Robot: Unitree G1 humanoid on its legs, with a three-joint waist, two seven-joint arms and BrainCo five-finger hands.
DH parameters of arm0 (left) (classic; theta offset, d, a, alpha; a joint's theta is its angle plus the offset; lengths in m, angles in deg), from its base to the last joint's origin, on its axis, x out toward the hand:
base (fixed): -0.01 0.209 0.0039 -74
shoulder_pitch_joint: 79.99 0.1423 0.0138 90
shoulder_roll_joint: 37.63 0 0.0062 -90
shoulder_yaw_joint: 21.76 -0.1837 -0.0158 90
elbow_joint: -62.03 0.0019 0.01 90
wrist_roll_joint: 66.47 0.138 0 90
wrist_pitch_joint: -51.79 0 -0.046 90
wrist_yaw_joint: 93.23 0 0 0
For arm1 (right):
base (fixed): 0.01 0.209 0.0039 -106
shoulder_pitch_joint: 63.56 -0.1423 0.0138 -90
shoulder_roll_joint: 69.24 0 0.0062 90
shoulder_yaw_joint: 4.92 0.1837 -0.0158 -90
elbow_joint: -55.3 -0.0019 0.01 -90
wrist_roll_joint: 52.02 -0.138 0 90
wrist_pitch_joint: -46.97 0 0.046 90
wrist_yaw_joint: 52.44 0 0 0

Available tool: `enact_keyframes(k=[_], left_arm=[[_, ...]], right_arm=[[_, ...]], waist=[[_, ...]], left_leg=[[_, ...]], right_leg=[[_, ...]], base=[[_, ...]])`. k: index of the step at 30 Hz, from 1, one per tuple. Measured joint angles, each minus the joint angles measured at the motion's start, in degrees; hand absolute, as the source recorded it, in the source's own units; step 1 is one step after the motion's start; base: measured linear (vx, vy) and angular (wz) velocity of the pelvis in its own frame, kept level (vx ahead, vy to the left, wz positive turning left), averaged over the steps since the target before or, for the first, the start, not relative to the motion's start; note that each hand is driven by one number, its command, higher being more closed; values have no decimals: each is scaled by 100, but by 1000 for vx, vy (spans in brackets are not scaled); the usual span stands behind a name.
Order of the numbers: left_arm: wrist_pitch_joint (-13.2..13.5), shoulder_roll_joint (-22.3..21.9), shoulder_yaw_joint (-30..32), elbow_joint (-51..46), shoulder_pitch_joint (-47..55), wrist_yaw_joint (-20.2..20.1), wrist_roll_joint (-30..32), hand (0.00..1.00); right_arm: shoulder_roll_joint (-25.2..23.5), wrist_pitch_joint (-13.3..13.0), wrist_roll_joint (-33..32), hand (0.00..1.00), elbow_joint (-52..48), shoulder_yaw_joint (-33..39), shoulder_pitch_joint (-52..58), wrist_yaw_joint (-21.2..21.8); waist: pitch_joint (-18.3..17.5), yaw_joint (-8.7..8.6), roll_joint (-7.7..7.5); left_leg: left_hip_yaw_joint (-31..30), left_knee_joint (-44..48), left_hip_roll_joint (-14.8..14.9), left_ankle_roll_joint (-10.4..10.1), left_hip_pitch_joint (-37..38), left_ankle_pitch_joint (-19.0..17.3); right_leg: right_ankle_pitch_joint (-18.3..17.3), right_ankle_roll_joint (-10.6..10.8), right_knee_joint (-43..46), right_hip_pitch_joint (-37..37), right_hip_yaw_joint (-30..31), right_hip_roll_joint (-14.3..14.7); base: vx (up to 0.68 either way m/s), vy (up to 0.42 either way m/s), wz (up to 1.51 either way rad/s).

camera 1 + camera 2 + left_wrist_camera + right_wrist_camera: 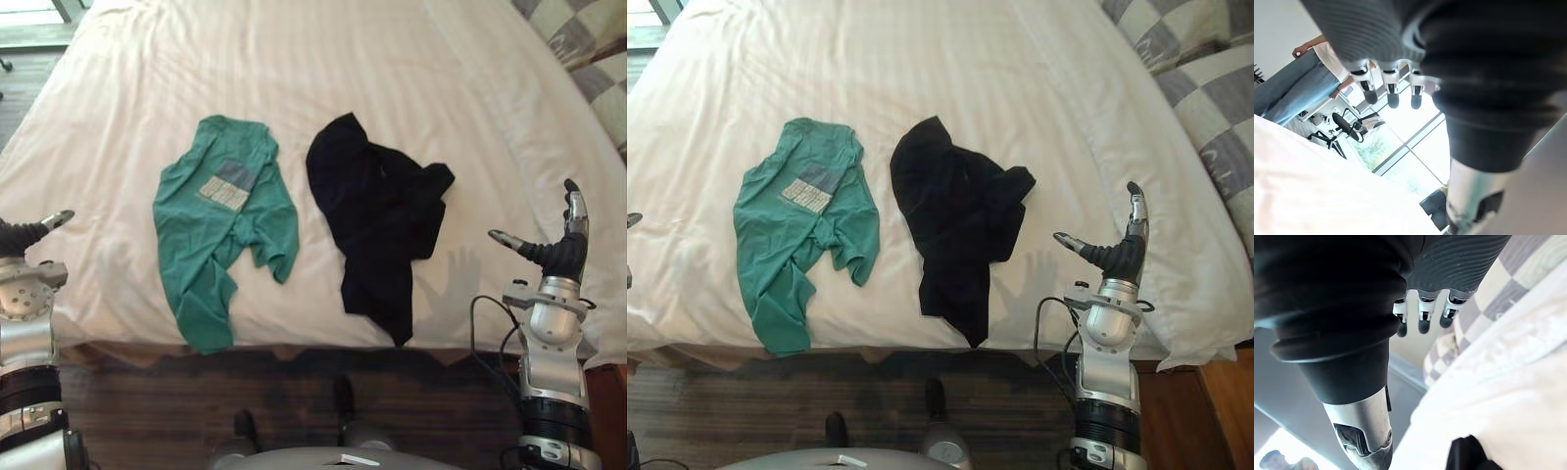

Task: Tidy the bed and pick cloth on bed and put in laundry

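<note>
A green T-shirt (220, 230) with a pale print lies crumpled on the white bed (392, 69), left of centre. Beside it on the right lies a black garment (382, 220), its lower end hanging over the near edge. My right hand (563, 245) is raised at the bed's near right edge, fingers straight, thumb spread, holding nothing. It is well clear of the black garment. My left hand (24, 233) hovers at the near left edge, open and empty; its straight fingers (1388, 90) show in the left wrist view.
Checked grey-and-cream pillows (1195, 59) lie at the bed's far right. Dark wood floor (294, 401) runs along the bed's near edge. A person (1298, 83) in jeans stands past the bed, near a desk and a window.
</note>
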Motion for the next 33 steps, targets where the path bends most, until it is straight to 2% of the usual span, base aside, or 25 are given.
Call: enact_keyframes(k=[5, 7, 14, 21, 29, 33], left_arm=[[-108, -276, -278, -222, -197, 103, 112, 0], [-164, -325, -429, -222, -365, 102, 170, 0], [-298, -402, -1032, -189, -1406, 229, 290, 0], [-511, -411, -1460, -135, -2251, 313, 758, 0], [-949, -812, -1502, -138, -2320, 104, 1414, 0], [-1135, -852, -1491, -113, -2304, -29, 1617, 0]], right_arm=[[-306, 14, 1, 0, -360, -127, -36, 0], [-383, 9, 0, 0, -401, -203, -41, 2], [-788, 12, -3, 0, -518, -459, -216, 3], [-1096, -25, -9, 0, -1373, -564, 114, -5], [-1564, -42, -7, 0, -2016, -563, 695, -14], [-1704, -49, -5, 0, -2339, -564, 923, -16]], waist=[[143, -14, 5], [169, -73, -5], [461, -194, -208], [734, -363, -199], [898, -299, -162], [901, -241, -162]], left_leg=[[151, 7, 7, -6, -150, 37], [181, 3, -22, 26, -271, 86], [467, 12, -38, 21, -680, 231], [696, 1, 143, -82, -876, 324], [855, 5, 241, -114, -1069, 335], [922, 29, 297, -133, -1243, 344]], right_leg=[[147, -34, -2, -240, 156, 3], [220, -41, -3, -382, 204, -1], [496, -37, -5, -977, 580, -8], [617, -45, -3, -1258, 647, 150], [656, -34, -2, -1464, 745, 247], [659, -34, 0, -1610, 729, 256]], base=[[-79, -18, -15], [-85, 0, -14], [-123, -26, -21], [-62, -60, -13], [-26, -26, -7], [-15, -9, 1]])
